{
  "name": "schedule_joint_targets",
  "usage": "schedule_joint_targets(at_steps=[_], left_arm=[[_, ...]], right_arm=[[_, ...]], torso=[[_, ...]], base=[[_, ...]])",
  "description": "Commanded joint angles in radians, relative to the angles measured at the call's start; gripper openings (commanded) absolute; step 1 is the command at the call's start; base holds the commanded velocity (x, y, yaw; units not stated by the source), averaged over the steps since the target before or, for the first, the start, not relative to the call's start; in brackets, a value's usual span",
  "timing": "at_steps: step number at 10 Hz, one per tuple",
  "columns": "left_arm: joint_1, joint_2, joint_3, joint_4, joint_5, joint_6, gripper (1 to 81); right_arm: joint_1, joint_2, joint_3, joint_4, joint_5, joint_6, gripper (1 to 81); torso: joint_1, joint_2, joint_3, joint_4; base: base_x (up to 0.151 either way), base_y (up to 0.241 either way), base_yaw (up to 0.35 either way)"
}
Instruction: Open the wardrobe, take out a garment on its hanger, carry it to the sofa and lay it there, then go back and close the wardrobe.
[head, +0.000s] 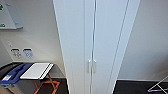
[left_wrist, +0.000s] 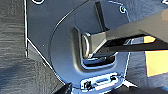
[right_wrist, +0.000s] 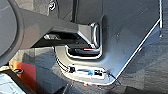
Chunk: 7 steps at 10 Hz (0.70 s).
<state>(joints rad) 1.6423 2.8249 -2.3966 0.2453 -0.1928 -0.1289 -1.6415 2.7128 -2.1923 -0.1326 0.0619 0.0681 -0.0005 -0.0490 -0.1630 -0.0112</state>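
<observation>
Two wardrobe (head: 96, 37) doors shut, paired handles (head: 92, 66) close together. Risk: hooking both handles, or wrong one. End effector state: cannot tell.

The wardrobe (head: 93, 42) stands right of a table (head: 37, 70).

Wardrobe (head: 95, 37) doors shut, handles (head: 92, 66) unblocked; table (head: 37, 70) crowds its left, wire rack (head: 158, 86) low right.
</observation>
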Motion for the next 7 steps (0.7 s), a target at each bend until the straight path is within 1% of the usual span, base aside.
schedule_joint_targets(at_steps=[1, 2, 3, 7], left_arm=[[-0.009, -0.016, 0.011, 0.005, 0.053, 0.005, 81.1], [-0.011, -0.017, 0.011, 0.005, 0.053, 0.005, 81.1], [-0.011, -0.014, 0.011, 0.005, 0.055, 0.006, 81.1], [-0.009, -0.011, 0.011, 0.005, 0.055, 0.008, 81.1]], right_arm=[[0.015, -0.020, 0.034, -0.012, -0.062, -0.002, 81.1], [0.015, -0.020, 0.039, -0.012, -0.056, -0.002, 81.1], [0.015, -0.020, 0.040, -0.003, -0.031, -0.001, 81.1], [0.018, -0.022, 0.043, -0.001, -0.027, -0.001, 81.1]], torso=[[0.001, 0.000, 0.000, 0.000], [0.001, 0.000, 0.000, 0.000], [0.001, 0.001, 0.000, 0.000], [0.002, 0.001, 0.000, 0.000]], base=[[0.134, 0.000, 0.000], [0.134, 0.000, 0.000], [0.135, 0.000, 0.000], [0.135, 0.000, 0.000]])
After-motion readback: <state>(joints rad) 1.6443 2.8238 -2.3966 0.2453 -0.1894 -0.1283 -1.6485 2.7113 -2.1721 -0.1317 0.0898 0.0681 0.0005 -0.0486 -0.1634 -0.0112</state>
